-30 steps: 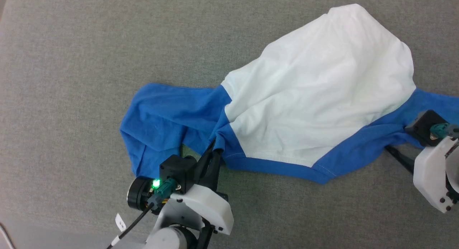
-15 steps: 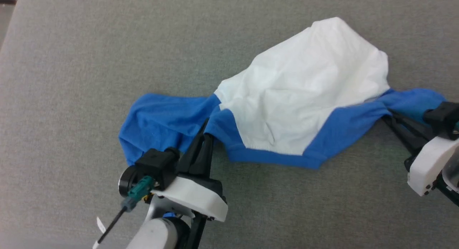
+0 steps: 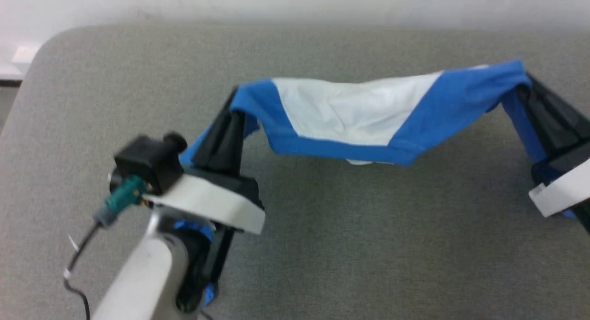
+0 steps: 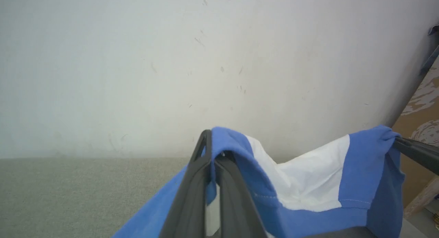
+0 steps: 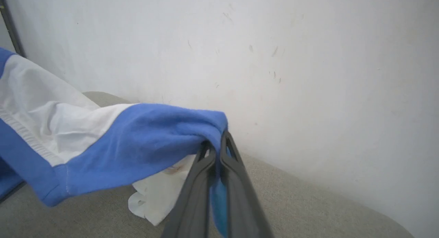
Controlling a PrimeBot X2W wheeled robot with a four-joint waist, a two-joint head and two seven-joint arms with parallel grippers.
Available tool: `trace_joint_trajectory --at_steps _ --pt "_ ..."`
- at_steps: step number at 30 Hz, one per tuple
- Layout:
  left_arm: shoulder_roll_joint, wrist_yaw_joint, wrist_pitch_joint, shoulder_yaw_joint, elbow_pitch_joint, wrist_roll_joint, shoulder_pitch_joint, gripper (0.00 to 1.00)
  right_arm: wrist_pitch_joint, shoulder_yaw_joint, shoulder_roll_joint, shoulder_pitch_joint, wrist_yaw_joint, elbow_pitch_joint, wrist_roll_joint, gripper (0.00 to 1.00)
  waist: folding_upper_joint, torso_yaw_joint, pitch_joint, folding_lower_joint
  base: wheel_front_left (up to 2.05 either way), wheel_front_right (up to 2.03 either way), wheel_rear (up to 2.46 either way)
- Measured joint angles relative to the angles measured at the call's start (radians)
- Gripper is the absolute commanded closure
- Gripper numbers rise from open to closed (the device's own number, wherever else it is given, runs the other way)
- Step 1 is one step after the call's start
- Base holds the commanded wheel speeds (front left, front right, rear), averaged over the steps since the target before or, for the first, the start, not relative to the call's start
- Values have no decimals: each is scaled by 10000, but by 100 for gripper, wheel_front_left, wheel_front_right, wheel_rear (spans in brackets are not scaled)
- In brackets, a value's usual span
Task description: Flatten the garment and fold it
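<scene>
You have the garment (image 3: pixel 350 112) strung up between both grippers above the grey table (image 3: pixel 322 246), sagging in the middle. The blurred head view gives you the whole span: a white panel between 2 blue bands. The left gripper (image 3: pixel 233 119) is clenched on the blue cloth at 1 end, and the right gripper (image 3: pixel 530 87) is clenched on the blue cloth at the other.

The left wrist view adds the scuffed pale wall (image 4: pixel 171 59) behind the table, a mottled brown board (image 4: pixel 425 104) at its right edge and blue cloth draped over the left fingertips (image 4: pixel 205 142).

The right wrist view adds a white fold (image 5: pixel 151 200) hanging under the blue band. Whether the fold touches the table, you cannot tell.

A small label (image 5: pixel 175 169) on that white cloth is too blurred to read. A white tag (image 3: pixel 71 244) on the left arm's cable is too small to read.
</scene>
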Motion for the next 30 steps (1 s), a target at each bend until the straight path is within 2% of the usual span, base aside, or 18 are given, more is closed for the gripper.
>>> trace_joint_trajectory --at_steps 5,11,18,24,30 --pt "259 -104 980 311 -230 -150 -1516 100 811 -362 280 -937 0 -915 -178 100 0 -278 -650 0 0 0 0" --pt "445 -196 2140 669 -59 -506 -3302 100 1755 -464 353 -2150 0 -1285 -194 100 0 -570 -1301 -1 0 0 0" --pt "566 -263 3381 817 81 -828 -4887 100 2767 -489 593 -3129 0 -1557 330 100 0 -897 -1697 0 0 0 0" --pt "470 -119 4458 786 54 -1187 -5748 100 3488 -591 554 -3649 0 -1841 673 100 0 -1075 -1520 0 0 0 0" --pt "148 326 5356 537 848 -1248 -6457 100 4188 -658 518 -4324 2 -1400 1409 100 0 -1185 -787 2 0 0 0"
